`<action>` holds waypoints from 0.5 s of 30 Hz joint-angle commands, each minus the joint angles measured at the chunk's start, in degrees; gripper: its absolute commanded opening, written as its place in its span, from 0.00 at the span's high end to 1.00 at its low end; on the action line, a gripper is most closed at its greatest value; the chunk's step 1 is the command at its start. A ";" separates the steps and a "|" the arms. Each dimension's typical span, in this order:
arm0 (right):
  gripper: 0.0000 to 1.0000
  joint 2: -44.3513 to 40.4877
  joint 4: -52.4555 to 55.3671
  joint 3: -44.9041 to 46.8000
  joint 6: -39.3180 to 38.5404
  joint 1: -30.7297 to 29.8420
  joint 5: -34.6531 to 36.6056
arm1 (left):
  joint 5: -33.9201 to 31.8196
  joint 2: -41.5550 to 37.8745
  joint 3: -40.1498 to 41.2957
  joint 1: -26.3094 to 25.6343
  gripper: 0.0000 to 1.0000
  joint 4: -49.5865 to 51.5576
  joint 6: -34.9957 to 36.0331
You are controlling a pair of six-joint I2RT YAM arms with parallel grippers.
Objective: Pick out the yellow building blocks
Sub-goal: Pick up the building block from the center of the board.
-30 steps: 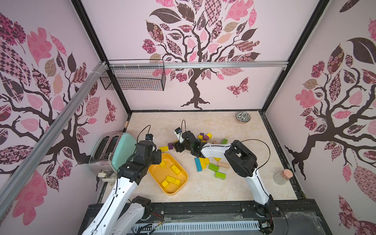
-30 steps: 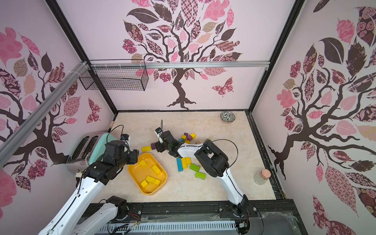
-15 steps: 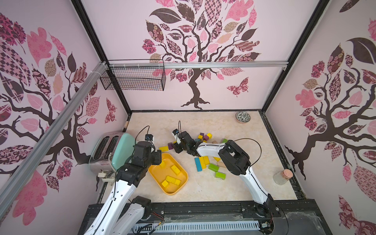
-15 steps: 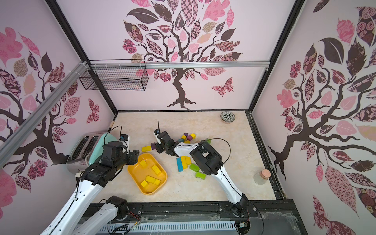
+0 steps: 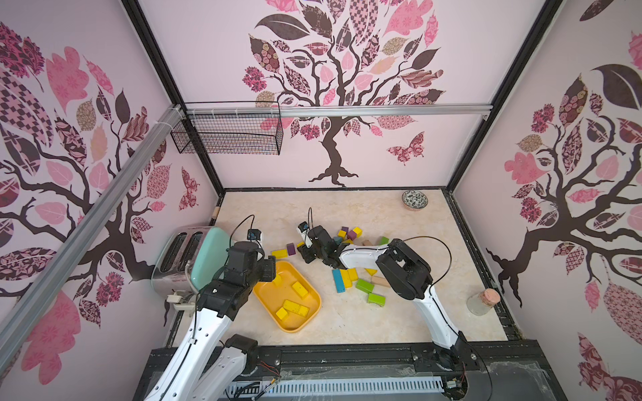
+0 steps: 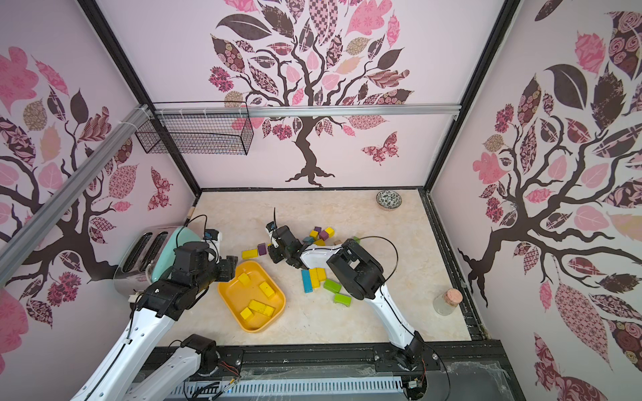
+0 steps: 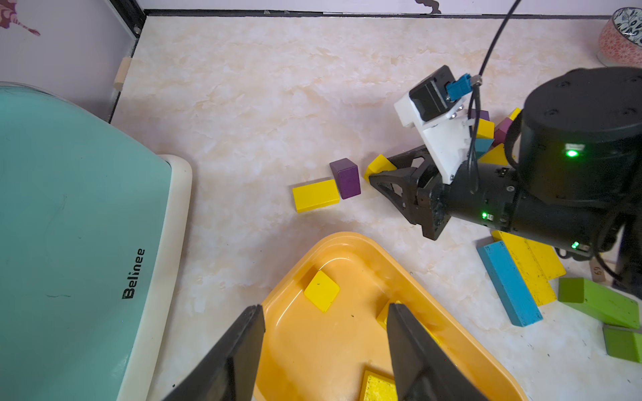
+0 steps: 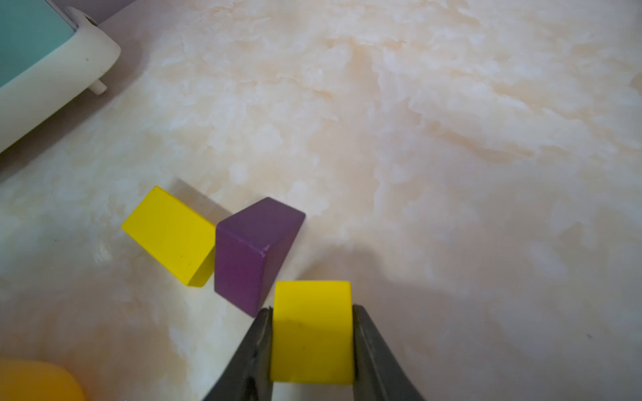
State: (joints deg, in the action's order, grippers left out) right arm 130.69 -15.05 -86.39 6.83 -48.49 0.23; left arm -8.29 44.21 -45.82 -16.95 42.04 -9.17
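My right gripper [image 8: 312,309] is shut on a small yellow block [image 8: 312,330], low over the table beside a purple block [image 8: 252,253]. A yellow bar [image 8: 170,234] lies just past the purple one. In a top view the right gripper [image 5: 305,255] sits left of the block pile. My left gripper [image 7: 326,307] hangs open and holds nothing above the far end of the orange-yellow tray [image 7: 347,237]. Four yellow blocks [image 5: 299,289] lie in the tray [image 5: 314,314]. More yellow blocks remain in the pile, a cube [image 5: 357,232] and a long bar [image 5: 346,277].
A teal toaster [image 5: 194,257] stands at the left wall, close to my left arm. A blue bar [image 5: 337,280] and green blocks [image 5: 364,286] lie under the right arm. A patterned bowl [image 5: 414,200] sits back right, a corked jar [image 5: 483,301] front right.
My right gripper has moved down and its jaws have closed on the small yellow block. The left arm has stayed where it was.
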 commanded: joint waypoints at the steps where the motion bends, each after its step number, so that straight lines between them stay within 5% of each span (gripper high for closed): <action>1: 0.68 -5.34 -4.18 3.00 -0.18 0.28 0.34 | 0.57 -0.89 -0.59 0.18 0.37 -0.48 0.20; 15: 0.69 -30.96 -10.40 26.36 1.19 0.24 -2.74 | 2.15 1.10 -0.98 -3.94 0.37 0.01 -0.37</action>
State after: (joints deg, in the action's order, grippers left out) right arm 103.79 -24.05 -62.33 7.94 -48.51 -1.32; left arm -7.31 44.53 -45.84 -19.97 42.06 -9.21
